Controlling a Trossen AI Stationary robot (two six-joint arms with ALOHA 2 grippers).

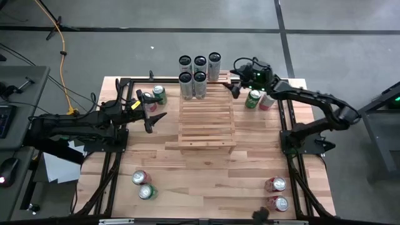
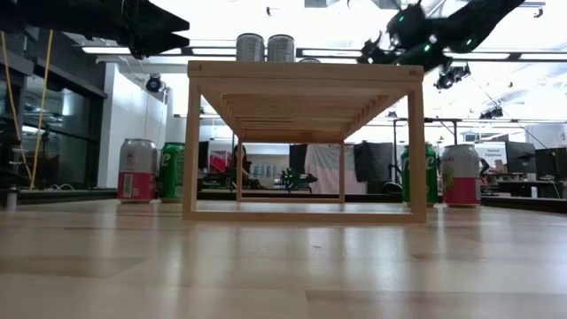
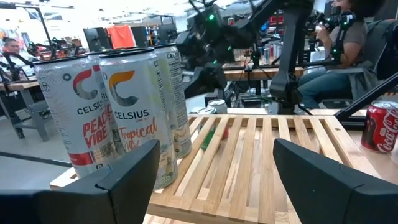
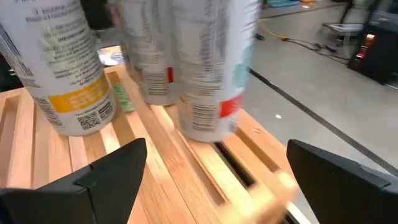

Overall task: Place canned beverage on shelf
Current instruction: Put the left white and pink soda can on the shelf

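Five tall cans (image 1: 199, 70) stand at the shelf's (image 1: 207, 122) far end. The right gripper (image 1: 235, 81) hovers beside them, fingers wide and empty. The left gripper (image 1: 152, 110) waits left of the shelf, fingers wide.

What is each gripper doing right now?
Left gripper: open, empty, facing the pale slatted wooden shelf.
Right gripper: open, empty, near the tall white cans.

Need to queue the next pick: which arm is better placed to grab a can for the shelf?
Probably the right: the right gripper hangs open beside the green can and red can, close to the shelf. The left gripper is open too.
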